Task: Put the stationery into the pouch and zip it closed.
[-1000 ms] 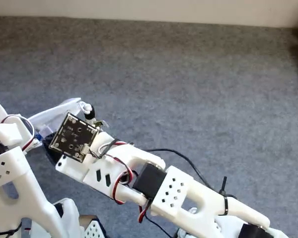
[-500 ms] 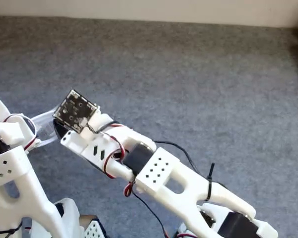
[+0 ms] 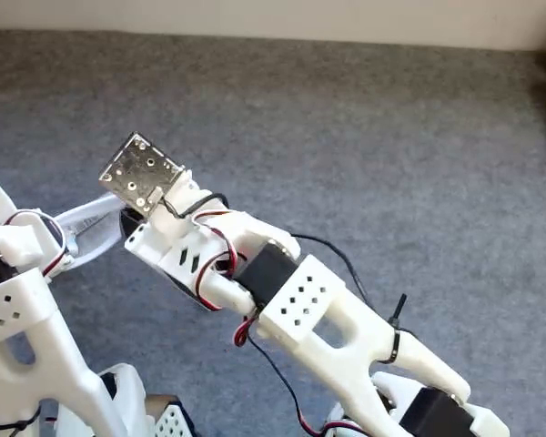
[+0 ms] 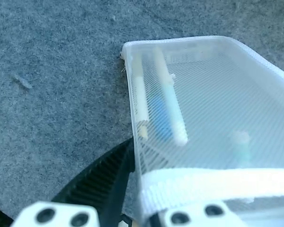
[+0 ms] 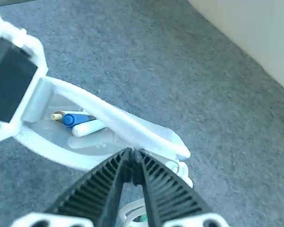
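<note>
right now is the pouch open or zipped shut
Open. In the right wrist view the pouch's two zipper edges gape apart, and the pens inside show between them.

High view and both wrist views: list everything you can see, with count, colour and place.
pouch: one, translucent white mesh, between the two grippers over the table, mouth open.
stationery: at least four pieces, cream, blue, white, pale teal, inside the pouch.
table: one, grey felt-like top, under everything.
wall: one, pale, along the table's far edge.
left gripper: one, white with black jaw, shut on one end of the pouch.
right gripper: one, white with black fingers, shut, tips at the pouch's mouth edge.
</note>
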Robot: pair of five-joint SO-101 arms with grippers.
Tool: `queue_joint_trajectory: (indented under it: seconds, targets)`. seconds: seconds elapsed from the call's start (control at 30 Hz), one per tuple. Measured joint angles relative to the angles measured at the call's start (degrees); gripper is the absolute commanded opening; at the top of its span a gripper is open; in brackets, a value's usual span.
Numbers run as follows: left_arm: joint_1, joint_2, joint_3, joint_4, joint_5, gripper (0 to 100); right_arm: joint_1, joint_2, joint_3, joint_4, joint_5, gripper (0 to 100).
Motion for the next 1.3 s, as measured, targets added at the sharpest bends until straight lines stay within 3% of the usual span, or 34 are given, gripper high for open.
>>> queue_joint_trajectory:
  seconds: [0.33,0.7,0.93,1.3]
  targets:
    - [-1.58,0.00,-0.09,0.00,0.00,1,3.25,-0.44,0.00,0.09,0.00,0.5]
    - [-17.14,1.14,-3.25,0.00,0.18,1,2.55,0.09,-0.18,1.49,0.09,0.9]
    - [-24.70,1.14,-3.60,-1.49,0.18,1,-0.62,10.46,-6.95,9.41,0.09,0.9]
    - [-29.98,1.41,-3.60,-2.64,4.48,1,-0.44,25.58,-17.05,18.73,0.09,1.1]
